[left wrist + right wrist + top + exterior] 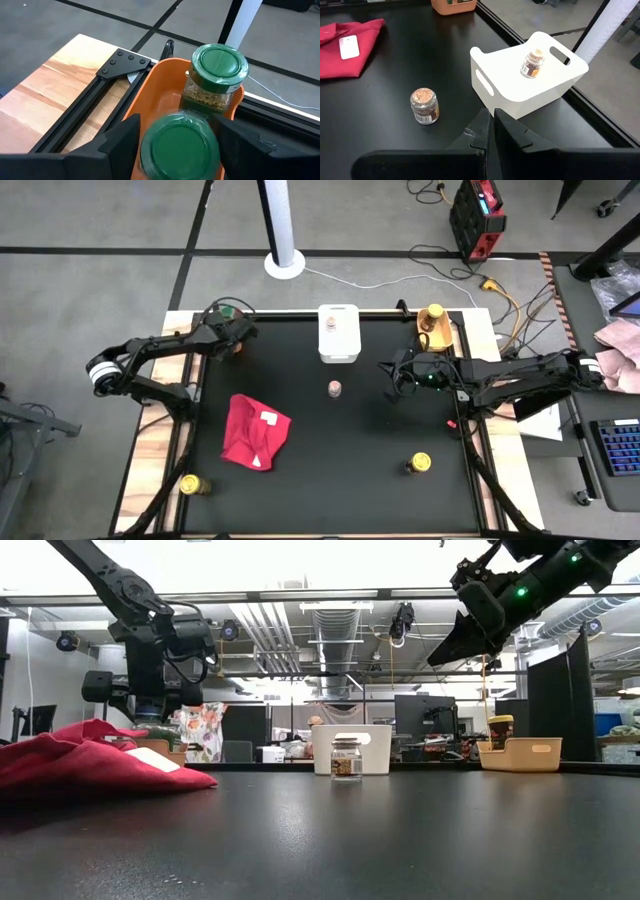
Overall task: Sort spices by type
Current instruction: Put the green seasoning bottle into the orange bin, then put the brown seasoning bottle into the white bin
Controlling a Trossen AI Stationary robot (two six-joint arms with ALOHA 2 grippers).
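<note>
1. Black table on a grey floor, open office behind it in the low view.
2. My left gripper is at the far left corner over the orange bin, fingers spread around a green-lidded jar and gripping it.
3. Second green-lidded jar stands in that orange bin just beyond the held one.
4. My right gripper hangs raised over the table's right side, fingers pressed together, holding nothing.
5. White bin at far centre has a pink-lidded jar in it.
6. Another pink-lidded jar stands on the table just near of the white bin.
7. Yellow bin at far right holds a yellow-lidded jar.
8. Yellow-lidded jar stands loose at near right; one more yellow-lidded jar at the near left edge.
9. Red cloth lies left of centre, white tag on it.
</note>
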